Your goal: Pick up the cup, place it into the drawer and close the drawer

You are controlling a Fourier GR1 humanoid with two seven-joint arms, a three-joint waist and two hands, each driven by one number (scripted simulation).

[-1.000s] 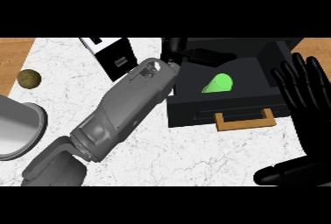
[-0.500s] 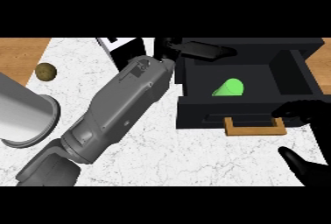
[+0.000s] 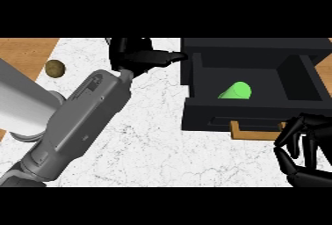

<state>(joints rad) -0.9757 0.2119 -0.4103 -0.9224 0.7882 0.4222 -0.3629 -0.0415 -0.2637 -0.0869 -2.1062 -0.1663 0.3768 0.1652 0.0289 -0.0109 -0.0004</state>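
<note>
1. The small bright green plastic cup [image 3: 235, 91] is seen lying inside the open black box-shaped drawer [image 3: 194, 79]. It is held by no hand.
2. So the first two parts of the job can be judged as done: the cup is picked up and is put in the drawer.
3. The last part is not done yet. The drawer is pulled out, and its inside is seen from above.
4. The flat brown wooden handle [image 3: 256, 132] is fixed to the front of the drawer, on the side nearest the robot.
5. The black right hand [image 3: 304, 149] is seen just beside that handle, at the front right corner of the drawer. Its fingers are curled, and nothing is seen held in them. Whether the handle is touched cannot be told.
6. The black left hand [image 3: 139, 56] is seen to the left of the drawer, close to its back left corner. Its fingers are bent a little and nothing is held.
7. The cup is tipped over on its side. Its long axis is laid on a slant, from the front left of the drawer to the back right.
8. The round wider end is pointed to the back right. Which end is the open mouth cannot be told.
</note>
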